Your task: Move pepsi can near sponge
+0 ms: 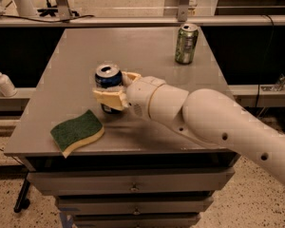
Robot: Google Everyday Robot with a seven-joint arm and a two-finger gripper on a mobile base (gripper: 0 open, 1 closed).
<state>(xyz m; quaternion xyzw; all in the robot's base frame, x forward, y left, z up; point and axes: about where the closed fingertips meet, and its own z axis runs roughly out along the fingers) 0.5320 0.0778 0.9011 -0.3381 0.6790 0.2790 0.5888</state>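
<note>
The gripper [112, 87] is sitting near the middle of the frame, its jaws pinching the pepsi can [108, 76]. One jaw is covering the can's lower side (its lettering is hidden). The can is standing upright on the bench [76, 46], dark blue with a silver top, just up-right of the sponge [77, 131].

Legible text: none. Lettering on pepsi can [108, 78]: unreadable. Label on green can [186, 44]: unreadable. Unmarked gripper [111, 86]: clasped round pepsi can, near sponge [77, 132].
</note>
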